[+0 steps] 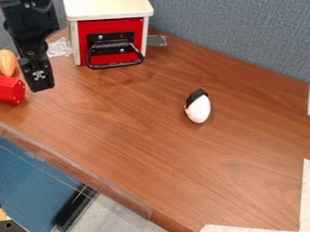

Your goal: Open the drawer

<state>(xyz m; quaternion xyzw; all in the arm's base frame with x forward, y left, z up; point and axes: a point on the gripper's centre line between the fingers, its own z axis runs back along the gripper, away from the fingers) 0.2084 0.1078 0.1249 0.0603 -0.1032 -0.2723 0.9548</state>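
- Wood-grained bench runs beneath a blue-gray fabric partition, which rises from 12 to 2 o'clock.
- At 11 o'clock, a red-fronted drawer sits within a small cabinet with a pale top and white sides; the front appears shut, flush with its frame.
- A black handle, looped and mounted on a dark plate, juts from the drawer toward the open bench.
- Crumpled clear plastic lies just beside the cabinet on its 9 o'clock side, and a flat gray strip lies beside it at 3 o'clock.
- Down from the upper left comes a black robot arm, its end effector hanging at 8 o'clock from the drawer, apart from the handle; whether it is wide or narrow, the view cannot tell.
- Near it, at the far 9-to-10 o'clock edge, are a red faceted object and, above that in the frame, a rounded orange one.
- Egg-shaped and white with a black end, an object rests at 3 o'clock, just off center, well apart from the drawer.
- Pale sheeting borders the bench at 4 to 5 o'clock.
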